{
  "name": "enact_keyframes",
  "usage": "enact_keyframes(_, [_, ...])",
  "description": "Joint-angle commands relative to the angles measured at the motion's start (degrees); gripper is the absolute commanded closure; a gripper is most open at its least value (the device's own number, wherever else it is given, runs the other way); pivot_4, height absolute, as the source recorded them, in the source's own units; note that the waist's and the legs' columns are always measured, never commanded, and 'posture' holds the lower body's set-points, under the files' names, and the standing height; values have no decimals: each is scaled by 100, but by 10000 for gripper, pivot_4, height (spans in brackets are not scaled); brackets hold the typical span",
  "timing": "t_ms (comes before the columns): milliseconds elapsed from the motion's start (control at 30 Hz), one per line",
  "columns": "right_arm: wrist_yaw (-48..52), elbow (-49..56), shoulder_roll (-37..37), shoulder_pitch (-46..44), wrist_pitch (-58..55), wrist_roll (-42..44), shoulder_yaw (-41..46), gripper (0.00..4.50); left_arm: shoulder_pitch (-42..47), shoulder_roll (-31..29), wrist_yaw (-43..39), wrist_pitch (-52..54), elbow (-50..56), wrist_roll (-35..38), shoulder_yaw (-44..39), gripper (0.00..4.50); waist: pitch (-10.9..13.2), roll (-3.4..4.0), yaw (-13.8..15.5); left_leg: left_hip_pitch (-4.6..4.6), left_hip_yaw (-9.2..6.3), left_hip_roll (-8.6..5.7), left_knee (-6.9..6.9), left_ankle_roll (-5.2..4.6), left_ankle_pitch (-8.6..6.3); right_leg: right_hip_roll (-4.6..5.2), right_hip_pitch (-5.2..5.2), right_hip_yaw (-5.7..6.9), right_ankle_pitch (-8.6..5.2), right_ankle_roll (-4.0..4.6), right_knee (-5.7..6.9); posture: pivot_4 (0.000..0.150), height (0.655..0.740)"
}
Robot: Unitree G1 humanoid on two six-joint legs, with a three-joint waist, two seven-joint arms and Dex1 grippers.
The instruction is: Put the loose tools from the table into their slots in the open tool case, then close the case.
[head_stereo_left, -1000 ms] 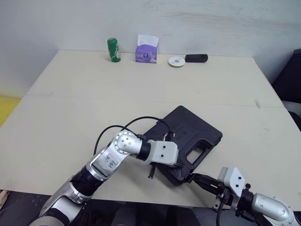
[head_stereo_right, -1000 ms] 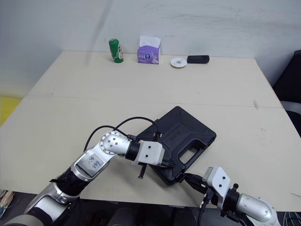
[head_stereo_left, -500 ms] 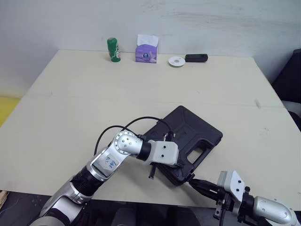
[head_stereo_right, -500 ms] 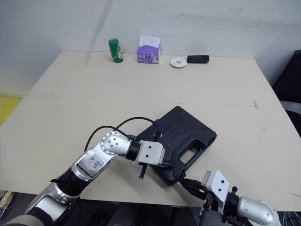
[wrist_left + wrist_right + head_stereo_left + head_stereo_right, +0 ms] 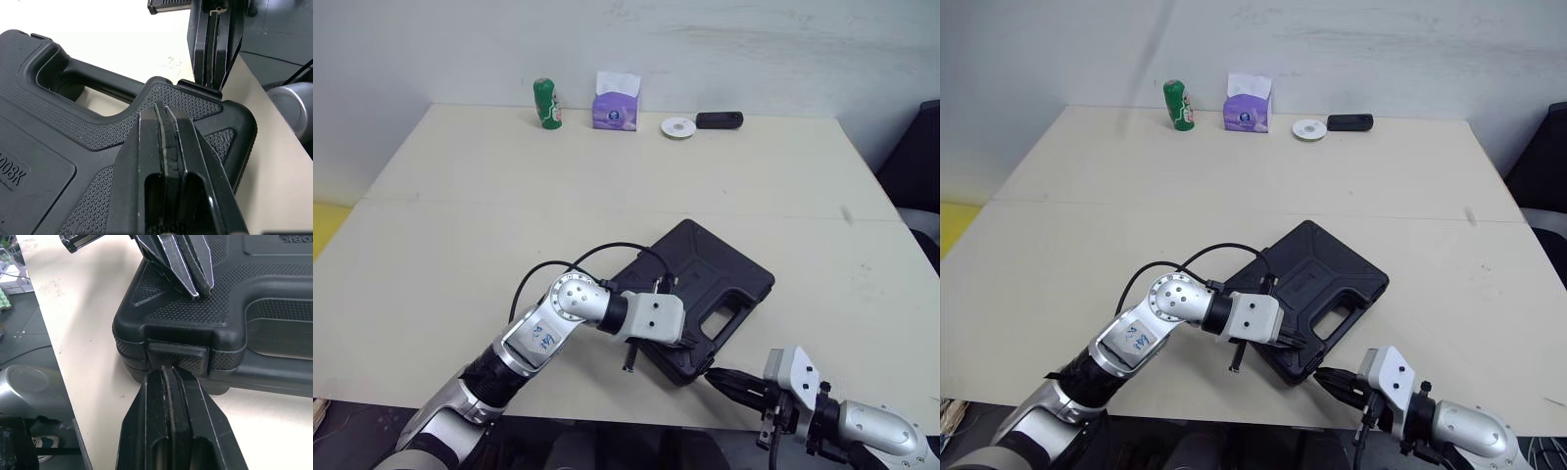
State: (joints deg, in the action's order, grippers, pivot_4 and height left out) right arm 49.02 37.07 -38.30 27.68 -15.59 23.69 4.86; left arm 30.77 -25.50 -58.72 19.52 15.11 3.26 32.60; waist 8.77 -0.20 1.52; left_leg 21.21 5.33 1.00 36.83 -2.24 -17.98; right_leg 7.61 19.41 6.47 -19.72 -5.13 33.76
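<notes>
The black tool case (image 5: 705, 284) lies closed on the table near the front edge, handle cutout toward my right. My left gripper (image 5: 164, 111) is shut and rests with its tips on the textured lid by the case's front corner (image 5: 688, 343). My right gripper (image 5: 168, 373) is shut too. It comes in from below the table edge, and its tips sit right at the case's front latch (image 5: 178, 357). The same right gripper (image 5: 713, 375) points at that front corner in the left eye view. No loose tools are in view.
Along the table's far edge stand a green can (image 5: 546, 103), a purple tissue pack (image 5: 615, 101), a white disc (image 5: 677, 127) and a small black device (image 5: 719, 119). The table's front edge (image 5: 607, 416) runs just under the case corner.
My right gripper dipped slightly away from the case corner, then edged back up to the latch. The left arm and the case have stayed put.
</notes>
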Motion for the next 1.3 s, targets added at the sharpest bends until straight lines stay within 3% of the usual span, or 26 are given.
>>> enact_keyframes(33, [11,463,-46,-156,-20,214,-22,44312,-399,-301,-128,435,-886,-654,766,45000,0,-1,0,0,0,0,-1,0,0,0,0,0,0,0,0,1500,7400])
enact_keyframes(667, [7,397,-94,-599,-525,410,88,44312,-420,-242,-50,314,-1120,-598,644,45000,5,-17,-21,-9,2,1,-71,22,34,-9,9,0,4,20,-13,1500,7400])
enact_keyframes(933, [627,344,-535,-67,-270,520,1014,44312,-353,-41,-101,-780,-744,494,-705,45000,48,4,6,0,3,0,-70,19,36,-8,21,0,37,-40,-20,1500,7400])
enact_keyframes(1067, [1044,241,-778,247,-124,590,1588,44312,-309,-189,-271,-1019,-548,1021,-1415,45000,128,37,17,44,2,-3,-71,7,49,-8,66,11,53,-69,-11,1500,7400])
enact_keyframes(1167, [1304,-49,-907,290,52,574,2030,44312,-300,-388,-337,-1382,-671,1132,-1877,45000,156,26,15,107,0,-6,-63,32,88,-17,121,31,51,-68,2,1500,7400])
enact_keyframes(1300, [1620,-679,-1117,126,350,464,2581,44312,-409,-613,-239,-1246,-743,1516,-2626,45000,189,10,21,118,1,-19,-59,21,103,-19,113,55,59,-83,11,1500,7400])
